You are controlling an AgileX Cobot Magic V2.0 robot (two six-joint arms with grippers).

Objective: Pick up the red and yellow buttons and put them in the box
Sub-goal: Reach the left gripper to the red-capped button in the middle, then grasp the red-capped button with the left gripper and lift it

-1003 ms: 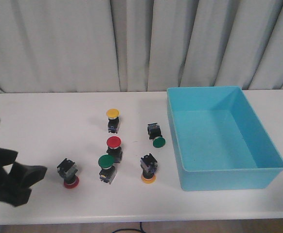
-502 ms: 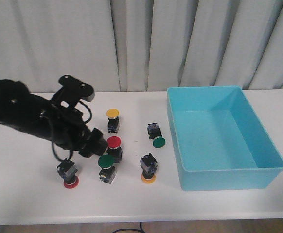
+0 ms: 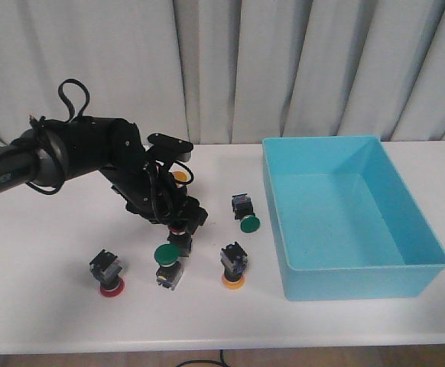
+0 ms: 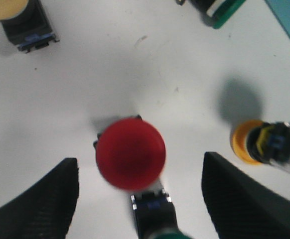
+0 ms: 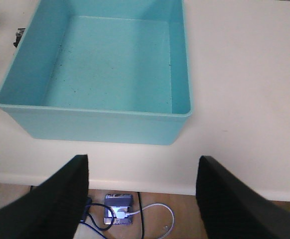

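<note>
Pincer of the left arm (image 4: 140,199) hangs released over the middle of the white counter (image 3: 47,199), its two black fingers (image 4: 40,204) spread wide on either side of the upright red button (image 4: 130,153) without touching it. That button shows a round, smooth red mushroom cap on a dark blocky body. In the front view the arm's black wrist covers most of it.

Just behind it, farther from the robot, stands a yellow button (image 3: 180,177), partly hidden by the arm. A second red button (image 3: 108,274) lies tilted near the front left, cap toward the near edge. Another yellow one (image 3: 233,267) stands upside down on its cap to the right front. Two green buttons sit among them: one upright (image 3: 167,261) just in front of the red one, one tipped (image 3: 245,214) near the box.

On the right stands the turquoise box (image 3: 406,206), with tall sloping walls.

From its wrist view, the right pincer (image 5: 141,199) is released too, fingers apart at the counter's near edge in front of the box.
</note>
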